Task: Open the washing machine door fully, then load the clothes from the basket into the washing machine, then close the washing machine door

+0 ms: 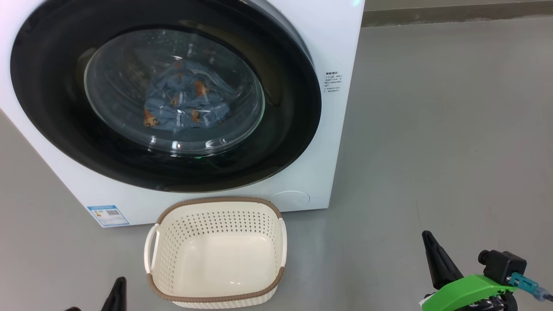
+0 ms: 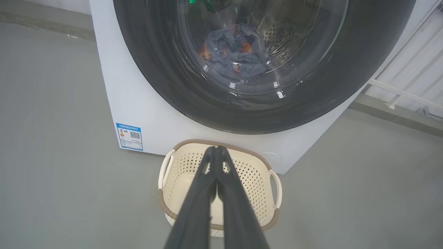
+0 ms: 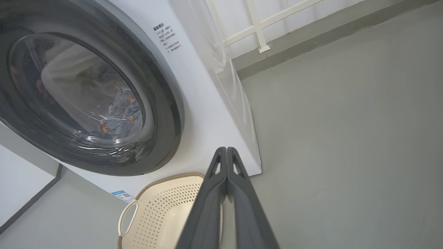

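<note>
Head view: big white front-loading washing machine (image 1: 345,39) fills 9–12 o'clock. Its round door (image 1: 293,129), glossy black rim w/ clear glass bowl, looks flush closed. Light-blue cartoon-print clothes (image 1: 185,103) lie behind the glass, in the drum. Cream perforated plastic basket (image 1: 218,200) w/ brown rim sits at 6 o'clock, just in front of the machine, nothing in it. At 7 o'clock the left gripper (image 1: 117,291) is near the basket. At 4 o'clock the right gripper (image 1: 428,239) is well apart from it, over bare grey floor (image 1: 453,129). Left wrist view: left gripper pressed together, empty, long axis pointing to 12 across the basket toward the door's lower rim. Right wrist view: right gripper also pressed together, empty; door at 10, basket at 7. Judgement: task looks done; any next move is prob. a retreat, w/ open floor on the right and the basket rim the only close edge.
</note>
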Available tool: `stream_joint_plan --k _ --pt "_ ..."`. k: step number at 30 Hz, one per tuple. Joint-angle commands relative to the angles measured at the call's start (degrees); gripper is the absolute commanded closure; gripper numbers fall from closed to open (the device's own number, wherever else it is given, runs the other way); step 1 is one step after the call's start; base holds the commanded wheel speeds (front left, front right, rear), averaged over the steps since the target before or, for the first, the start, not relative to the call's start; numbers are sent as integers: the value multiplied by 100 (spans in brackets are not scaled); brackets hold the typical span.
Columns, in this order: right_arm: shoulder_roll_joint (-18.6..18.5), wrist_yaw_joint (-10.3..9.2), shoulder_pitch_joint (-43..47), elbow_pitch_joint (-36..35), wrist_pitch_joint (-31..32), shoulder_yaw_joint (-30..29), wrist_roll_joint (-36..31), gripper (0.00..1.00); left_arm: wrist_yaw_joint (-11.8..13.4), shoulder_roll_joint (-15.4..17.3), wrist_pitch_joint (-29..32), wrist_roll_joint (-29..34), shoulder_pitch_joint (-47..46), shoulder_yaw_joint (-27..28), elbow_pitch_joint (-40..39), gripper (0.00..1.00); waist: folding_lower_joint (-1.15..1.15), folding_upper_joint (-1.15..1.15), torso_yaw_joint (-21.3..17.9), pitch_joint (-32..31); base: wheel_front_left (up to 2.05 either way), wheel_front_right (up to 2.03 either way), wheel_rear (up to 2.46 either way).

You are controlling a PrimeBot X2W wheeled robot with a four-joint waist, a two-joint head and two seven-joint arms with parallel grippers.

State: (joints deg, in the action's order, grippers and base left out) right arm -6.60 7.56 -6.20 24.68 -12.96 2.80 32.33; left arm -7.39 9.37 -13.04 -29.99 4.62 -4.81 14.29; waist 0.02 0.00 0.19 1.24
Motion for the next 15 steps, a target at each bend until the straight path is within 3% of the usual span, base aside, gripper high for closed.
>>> stream_joint_plan --k 1,15 --pt "-16 -1 -126 -176 30 -52 144 100 -1 73 30 -138 -159 101 -106 100 -1 0 0 3 0 0 0" --pt "28 -1 -115 -276 248 -152 814 100 -2 0 241 -845 -270 208 -93 100 -1 0 -2 -7 0 0 0"
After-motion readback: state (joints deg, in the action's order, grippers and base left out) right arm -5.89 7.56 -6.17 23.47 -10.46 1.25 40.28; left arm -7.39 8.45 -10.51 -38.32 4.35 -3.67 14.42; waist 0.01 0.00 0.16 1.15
